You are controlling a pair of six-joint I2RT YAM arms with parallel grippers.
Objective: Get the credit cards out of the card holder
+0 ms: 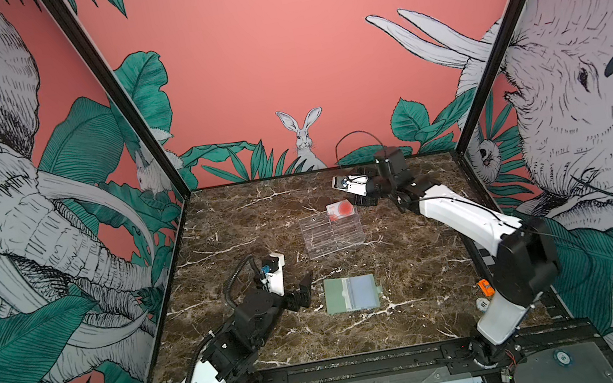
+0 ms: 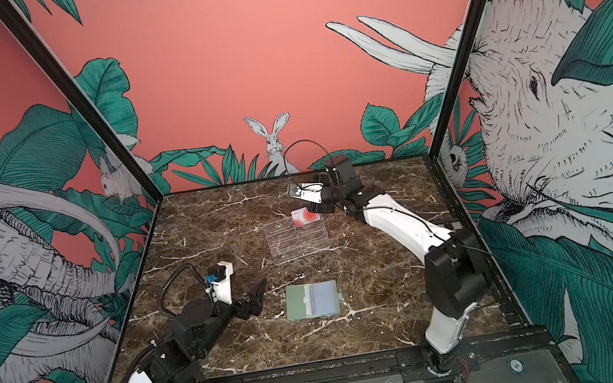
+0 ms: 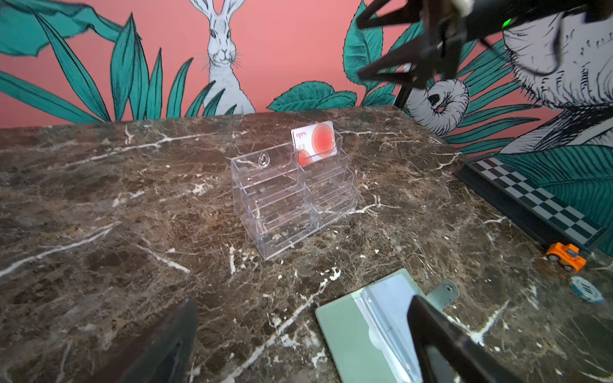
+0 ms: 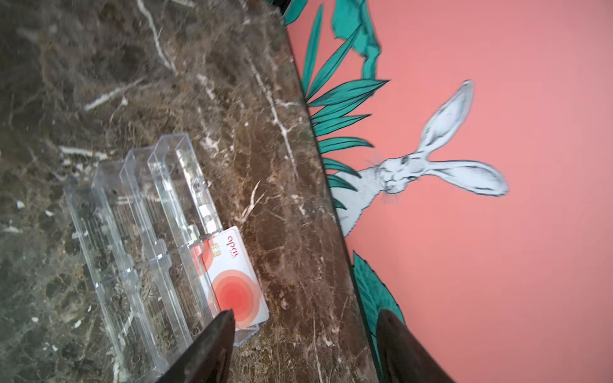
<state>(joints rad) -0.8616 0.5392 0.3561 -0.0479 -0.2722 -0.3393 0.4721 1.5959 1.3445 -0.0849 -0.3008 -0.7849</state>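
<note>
The credit card [image 4: 232,278] (thin, stiff, slippery) is judged best pinched by its free top edge; both pairs of jaws are seen spread apart, empty.

Glossy plastic credit card [image 3: 313,142], clear acrylic stand [image 3: 275,199] — polished marble-look table [image 3: 99,199]

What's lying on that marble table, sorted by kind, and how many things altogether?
credit card: 1 visible
card holder: 1
clear acrylic stand: 1
orange toy car: 1
poker chip: 1
checkered board: 1
Total: 6
</note>
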